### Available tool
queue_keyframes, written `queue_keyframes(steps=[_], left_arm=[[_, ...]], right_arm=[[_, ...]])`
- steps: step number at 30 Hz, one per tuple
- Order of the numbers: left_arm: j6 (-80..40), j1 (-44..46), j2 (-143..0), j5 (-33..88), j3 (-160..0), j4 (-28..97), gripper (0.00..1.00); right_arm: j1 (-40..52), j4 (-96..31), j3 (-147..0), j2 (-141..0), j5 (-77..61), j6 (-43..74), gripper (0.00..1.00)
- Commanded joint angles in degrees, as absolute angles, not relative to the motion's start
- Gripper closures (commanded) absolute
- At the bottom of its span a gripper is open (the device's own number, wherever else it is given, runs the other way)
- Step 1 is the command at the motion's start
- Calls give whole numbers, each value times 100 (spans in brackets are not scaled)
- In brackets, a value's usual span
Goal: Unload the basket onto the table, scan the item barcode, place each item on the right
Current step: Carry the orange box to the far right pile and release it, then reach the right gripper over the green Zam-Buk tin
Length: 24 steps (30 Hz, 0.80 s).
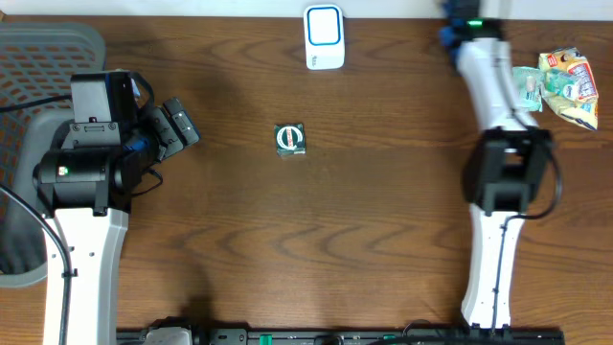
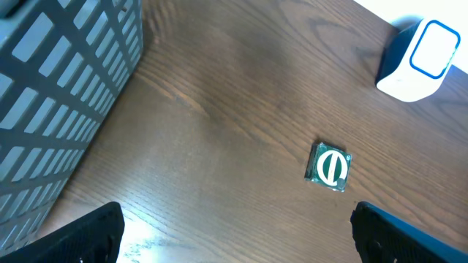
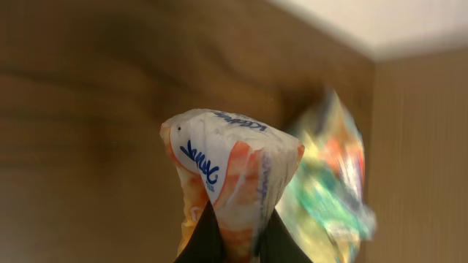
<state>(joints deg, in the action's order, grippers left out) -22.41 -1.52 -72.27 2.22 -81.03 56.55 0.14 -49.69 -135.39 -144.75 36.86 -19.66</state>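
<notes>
My right gripper (image 3: 240,219) is shut on an orange-and-white packet (image 3: 230,164) with blue lettering, held up over the wood. In the overhead view this gripper is hidden under the right arm (image 1: 490,77), which reaches to the back right. The white-and-blue scanner (image 1: 324,36) stands at the back centre and shows in the left wrist view as the scanner (image 2: 417,62), top right. My left gripper (image 1: 180,127) (image 2: 234,234) is open and holds nothing. It hovers left of a small green square packet (image 1: 289,139) (image 2: 329,166) lying flat mid-table.
A pile of colourful snack packets (image 1: 565,86) lies at the back right, blurred behind the held packet as packets (image 3: 329,183). A grey mesh basket (image 1: 38,48) (image 2: 58,88) stands at the far left beside the left arm.
</notes>
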Motion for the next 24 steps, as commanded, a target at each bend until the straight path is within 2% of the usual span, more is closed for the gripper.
queue_keyframes(steps=[1,7,9,12,15,18,21,24], left_arm=[[-2165,-187,-7223,167,-8154,5655,2],[-2165,-187,-7223,167,-8154,5658,2],[-2165,-187,-7223,167,-8154,5655,2],[-2165,-187,-7223,169,-8154,5658,2],[-2165,-187,-7223,167,-8154,5655,2],[-2165,-187,-7223,169,-8154,5655,2],[-2165,-187,-7223,169,-8154,5658,2],[-2165,-187,-7223,169,-8154,5655,2]], right_arm=[[-515,-5282,-13644,-14239,3962,-1223,99],[-1079,-5448,-13644,-14239,3990,-1219,99],[-1149,-5463,-13642,-14239,3798,-1201,82],[-1197,-5472,-13642,-14239,3669,-1184,50],[-1192,-5474,-13642,-14239,3579,-1179,42],[-1190,-5540,-13642,-14239,3098,-1179,26],[-1170,-5642,-13642,-14239,1907,-1181,24],[-1118,-5732,-13642,-14239,106,-1181,24]])
